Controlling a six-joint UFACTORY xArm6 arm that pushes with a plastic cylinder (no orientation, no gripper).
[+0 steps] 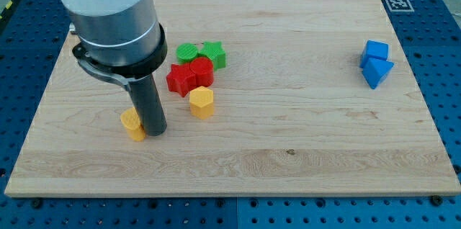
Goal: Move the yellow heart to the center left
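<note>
The yellow heart (pixel 131 124) lies on the wooden board (pixel 288 135) at the lower left. My tip (pixel 156 132) stands right beside it on the view's right, touching or nearly touching it. The rod and the arm's grey body above hide part of the board at the upper left. A yellow hexagon block (pixel 202 102) lies to the right of the rod.
A red star (pixel 181 79) and a red block (pixel 202 71) sit together above the yellow hexagon. A green round block (pixel 187 52) and a green star (pixel 214 54) lie just above them. Two blue blocks (pixel 375 63) sit at the right.
</note>
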